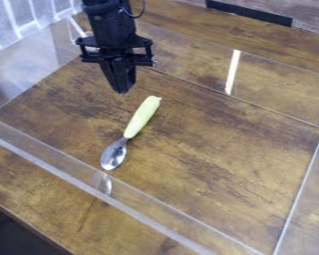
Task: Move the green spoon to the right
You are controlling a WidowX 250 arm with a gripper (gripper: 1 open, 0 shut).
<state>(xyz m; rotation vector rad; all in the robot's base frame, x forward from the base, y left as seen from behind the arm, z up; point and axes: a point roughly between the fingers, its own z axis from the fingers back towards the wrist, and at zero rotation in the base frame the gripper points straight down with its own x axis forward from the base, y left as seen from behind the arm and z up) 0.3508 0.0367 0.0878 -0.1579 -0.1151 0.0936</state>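
The green spoon (133, 127) lies flat on the wooden table, its yellow-green handle pointing up-right and its silver bowl (113, 155) toward the front left. My gripper (120, 87) hangs above the table just behind the handle's upper end, a little to its left. Its black fingers are pressed together and point down, with nothing between them. It does not touch the spoon.
A clear acrylic wall (69, 167) runs along the front of the work area just in front of the spoon's bowl, and another stands at the right (313, 159). Bare wood (229, 149) stretches to the right of the spoon.
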